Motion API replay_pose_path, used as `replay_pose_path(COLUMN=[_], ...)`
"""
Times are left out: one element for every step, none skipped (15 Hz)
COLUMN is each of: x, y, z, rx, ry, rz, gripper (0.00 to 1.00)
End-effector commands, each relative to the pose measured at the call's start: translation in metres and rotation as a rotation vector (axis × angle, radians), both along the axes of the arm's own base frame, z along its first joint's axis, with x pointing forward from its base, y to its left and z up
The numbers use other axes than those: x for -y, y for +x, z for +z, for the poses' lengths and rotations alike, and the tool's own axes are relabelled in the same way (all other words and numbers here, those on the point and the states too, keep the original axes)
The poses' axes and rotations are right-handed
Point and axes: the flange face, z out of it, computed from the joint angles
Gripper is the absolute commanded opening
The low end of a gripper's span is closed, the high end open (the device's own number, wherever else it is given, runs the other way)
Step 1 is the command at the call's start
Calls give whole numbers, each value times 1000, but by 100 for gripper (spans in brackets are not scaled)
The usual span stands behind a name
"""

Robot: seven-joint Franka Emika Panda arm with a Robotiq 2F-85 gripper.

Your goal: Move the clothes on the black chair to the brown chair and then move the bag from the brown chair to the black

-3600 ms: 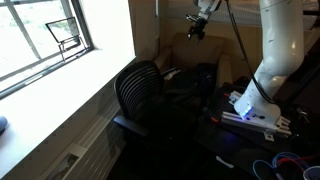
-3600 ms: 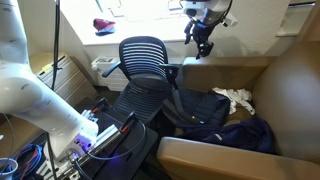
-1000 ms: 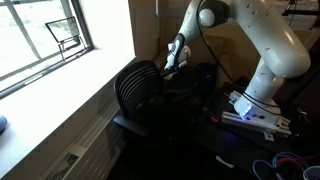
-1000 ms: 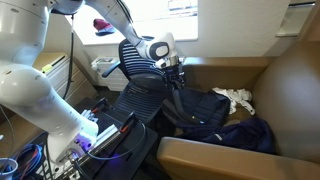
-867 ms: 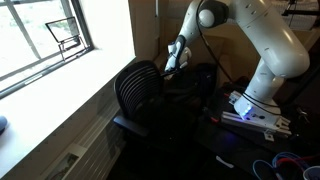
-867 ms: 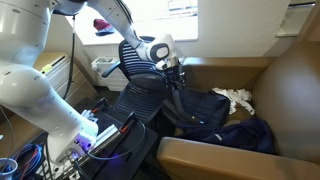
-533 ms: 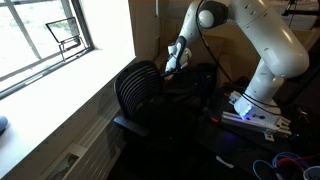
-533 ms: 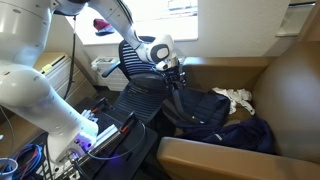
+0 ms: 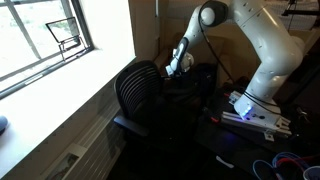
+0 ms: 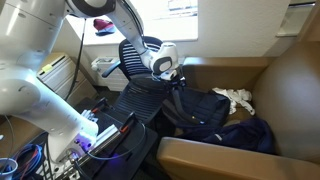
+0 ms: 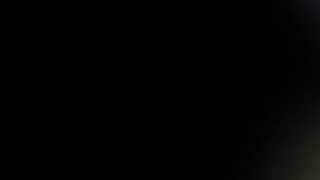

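Beside one black chair (image 10: 141,56), one claw (image 10: 172,77)

One black chair (image 10: 140,55), one brown chair (image 10: 290,80), one white cloth (image 10: 238,97), one arm (image 9: 265,40).

both exterior views toward black chair (image 9: 138,90)

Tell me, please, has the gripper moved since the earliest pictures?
Yes: the gripper has dropped from above the black chair to beside its backrest.
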Motion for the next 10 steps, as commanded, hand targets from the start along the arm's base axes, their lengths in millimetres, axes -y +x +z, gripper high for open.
replay_pose_path(x=[20,9,15,18,19,19,17,14,11,10], y=[-21,-11,-16,-20,-20,-19,-18,-18,-20,-22], z=[-50,-25,-35,-41,-42,-42,-44,-49,-54,-59], rx=[-88,-34,-59,-70,-73,-72,-72,-74,-65,-57], ry=[119,64,83,91,93,94,94,109,144,168], rz=[130,74,98,112,119,123,130,158,201,237], gripper=[100,100,100,100,100,100,100,100,100,100])
